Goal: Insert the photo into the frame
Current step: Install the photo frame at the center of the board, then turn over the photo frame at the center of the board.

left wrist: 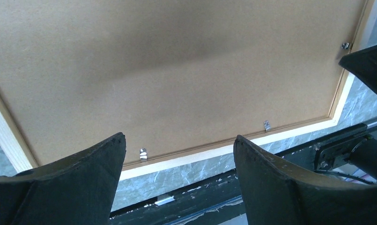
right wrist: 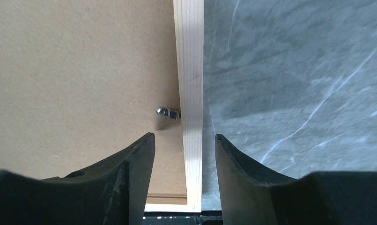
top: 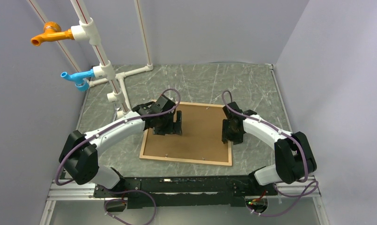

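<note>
A large rectangular frame of thin light wood strips (top: 186,161) lies face down on the grey marbled table (top: 252,84). Its long axis runs left to right across the arms, and a flat brown backing board (top: 200,133) fills it. The photo is not visible in any of the 3 views, and I cannot tell whether it sits under the board.

The left gripper (top: 172,124) hangs over the board's left part, jaws wide apart and empty, its fingers pointing toward the near strip and 2 small metal tabs (left wrist: 143,153).

The right gripper (right wrist: 184,136) is moderately open and holds nothing. It straddles the frame's right short strip, with 1 metal tab (right wrist: 167,112) just ahead of its inner finger. The right arm is the nearer one to that tab, so I judge turning it to be that arm's job.
</note>
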`<state>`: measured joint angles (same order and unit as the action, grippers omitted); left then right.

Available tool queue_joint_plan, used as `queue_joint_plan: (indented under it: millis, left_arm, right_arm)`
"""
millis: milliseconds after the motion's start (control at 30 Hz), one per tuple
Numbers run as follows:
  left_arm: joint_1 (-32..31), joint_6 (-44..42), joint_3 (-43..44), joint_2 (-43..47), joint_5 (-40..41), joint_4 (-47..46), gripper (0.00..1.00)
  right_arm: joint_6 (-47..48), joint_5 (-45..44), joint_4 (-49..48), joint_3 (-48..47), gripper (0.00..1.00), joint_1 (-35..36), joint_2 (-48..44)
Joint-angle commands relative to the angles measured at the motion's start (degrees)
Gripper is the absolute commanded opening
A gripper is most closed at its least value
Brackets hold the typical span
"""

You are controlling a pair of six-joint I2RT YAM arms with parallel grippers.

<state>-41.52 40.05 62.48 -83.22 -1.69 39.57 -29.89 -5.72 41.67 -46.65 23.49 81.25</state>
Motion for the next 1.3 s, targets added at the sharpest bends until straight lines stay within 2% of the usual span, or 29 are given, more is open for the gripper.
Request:
queue_joint_plan:
  millis: [0, 233, 267, 300, 367, 433, 500, 667, 833, 967, 1100, 1267]
  left_arm:
    - [-2.8, -4.1, 0.7, 0.4, -0.9, -3.6, 0.87]
    - [-12.2, -12.7, -0.8, 0.9, 0.8, -8.7, 0.88]
    - [-13.6, -14.3, -0.9, 0.9, 1.0, -9.3, 0.90]
    - [-14.9, -15.5, -0.9, 0.8, 1.3, -9.6, 0.91]
    - [-17.5, -18.1, -0.6, 0.8, 1.5, -9.9, 0.93]
    - [-20.1, -20.8, -0.2, 0.9, 2.9, -10.1, 0.96]
    - [-23.0, -22.9, 0.6, 0.8, 5.4, -9.6, 0.99]
    - [-30.4, -27.6, 2.3, -0.7, 12.7, -8.8, 0.99]
    - [-37.3, -29.7, 4.7, -5.3, 27.4, -5.7, 0.99]
    - [-39.5, -29.1, 6.8, -9.8, 36.3, -3.4, 1.00]
    - [-39.9, -29.8, 7.2, -12.0, 39.8, -4.0, 0.99]
    - [-40.0, -29.7, 9.8, -16.6, 49.1, -0.7, 0.94]
  right_arm:
    - [-1.8, 4.9, -0.3, 2.2, 0.52, -0.2, -2.5]
    - [-2.7, 11.1, -3.1, 6.9, 0.47, -0.2, -1.4]
    - [-2.7, 11.4, -3.6, 7.2, 0.41, -0.2, -1.4]
    - [-2.8, 11.6, -4.0, 7.4, 0.26, -0.2, -1.3]
    - [-2.8, 11.9, -3.8, 6.8, 0.09, -0.3, -1.2]
    - [-2.4, 12.2, -3.0, 5.3, 0.00, -0.4, -1.2]
    - [-1.8, 12.3, -1.6, 3.1, 0.00, -0.7, -1.5]
    - [0.1, 12.0, 4.2, -5.5, 0.00, -2.4, -3.5]
    - [1.6, 12.4, 10.0, -12.7, 0.00, -4.3, -6.0]
    - [2.0, 13.9, 12.9, -15.6, 0.00, -4.7, -7.7]
    - [1.8, 16.4, 13.8, -15.9, 0.00, -4.9, -9.6]
    - [1.6, 20.4, 14.4, -16.0, 0.00, -5.2, -11.1]
